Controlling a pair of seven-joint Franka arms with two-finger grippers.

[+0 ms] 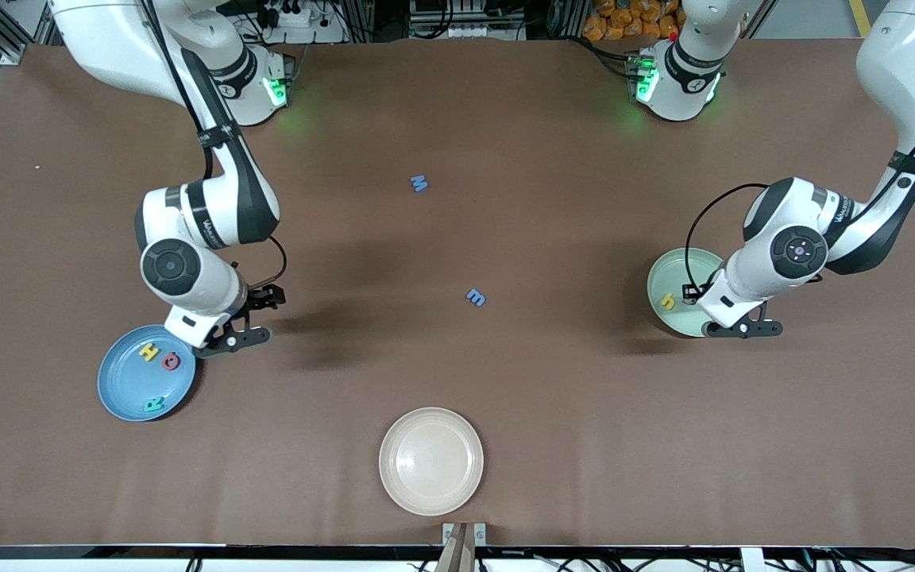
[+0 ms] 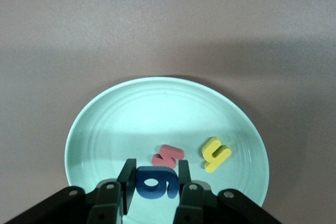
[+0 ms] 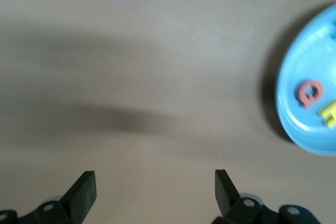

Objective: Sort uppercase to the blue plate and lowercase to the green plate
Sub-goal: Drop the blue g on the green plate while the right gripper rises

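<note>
The left gripper (image 2: 156,182) hangs over the green plate (image 1: 673,274), which sits on the brown counter (image 1: 553,413) toward the left arm's end, and its jaws are clamped on the blue g (image 2: 156,183); the left wrist view shows the letter squarely between the two fingers (image 2: 126,179), pinched on both sides, low over the plate's floor. Below the jaws on that same plate lie the red w (image 2: 168,156), below the blue g, and the yellow h (image 2: 215,153) a little apart from it. The right gripper (image 3: 155,190) hovers over bare counter just beside the rim of the blue plate (image 1: 120,389) at the right arm's end, its jaws spread wide with nothing between them. Inside the blue plate rest the yellow H (image 1: 148,351) and the red Q (image 1: 171,361) close together near the gripper's side, with the teal-green R (image 1: 154,404) nearer the front camera, by the rim. Two letters lie loose on the open counter, well apart from both sets of jaws: the blue M (image 1: 419,183) nearer the robots' bases and the blue m (image 1: 475,298) nearer the front camera. A cream-white plate (image 1: 430,460) sits at the counter's near edge, between the two arms.
</note>
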